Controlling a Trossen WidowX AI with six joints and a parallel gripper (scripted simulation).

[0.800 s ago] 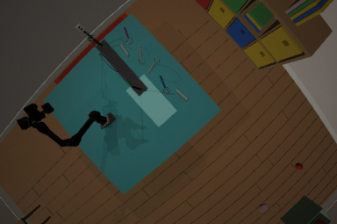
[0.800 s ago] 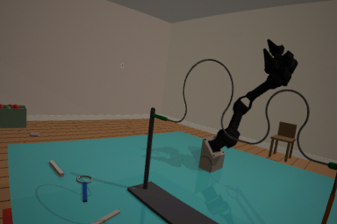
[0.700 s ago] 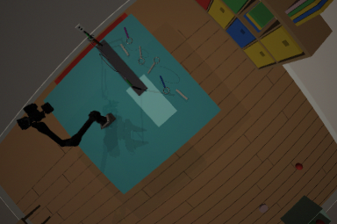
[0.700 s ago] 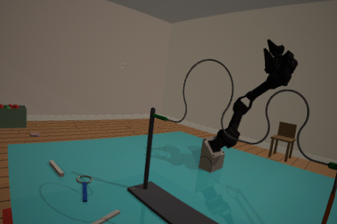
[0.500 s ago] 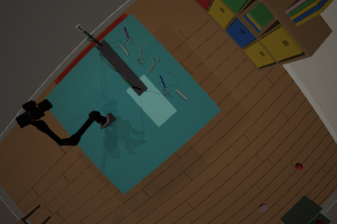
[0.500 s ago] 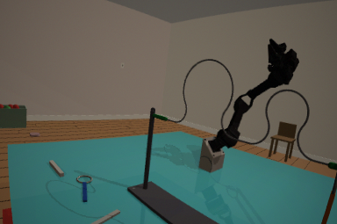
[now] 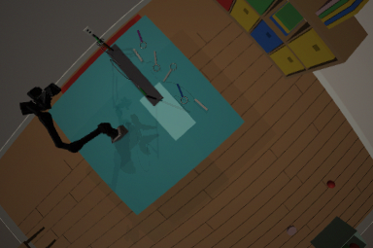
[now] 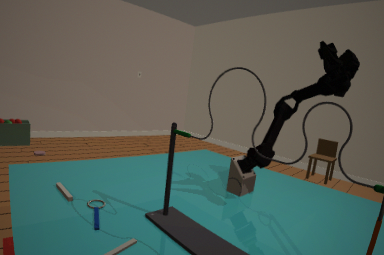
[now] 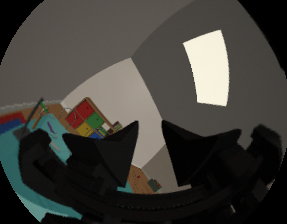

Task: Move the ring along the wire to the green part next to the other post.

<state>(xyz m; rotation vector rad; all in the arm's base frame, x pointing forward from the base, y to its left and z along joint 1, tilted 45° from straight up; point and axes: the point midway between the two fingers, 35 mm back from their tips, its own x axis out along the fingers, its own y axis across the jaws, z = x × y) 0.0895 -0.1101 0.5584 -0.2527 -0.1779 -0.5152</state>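
Observation:
My gripper (image 7: 40, 96) (image 8: 334, 53) (image 9: 150, 123) is partly open and empty, high above the mat's edge, away from the wire. The grey wire (image 8: 238, 68) runs in tall loops between green end parts (image 8: 183, 133) (image 8: 378, 188). One post (image 8: 170, 167) stands at the far end in the exterior view; the other post (image 9: 29, 121) shows in the wrist view. Beside this other post, an orange handle (image 9: 37, 121) hangs below a green part (image 9: 43, 106); an orange length (image 8: 376, 232) also shows at the exterior view's right edge. The ring (image 7: 100, 42) is small and unclear at the green part.
The dark base plate (image 7: 133, 72) (image 8: 195, 234) carries the posts. On the teal mat (image 7: 219, 119) lie a blue-handled ring (image 7: 180, 91) (image 8: 96, 218), a purple-handled ring (image 7: 140, 36), and several pale bars and rings. A coloured shelf (image 7: 340, 41) and a chair (image 8: 323, 157) stand beyond the mat.

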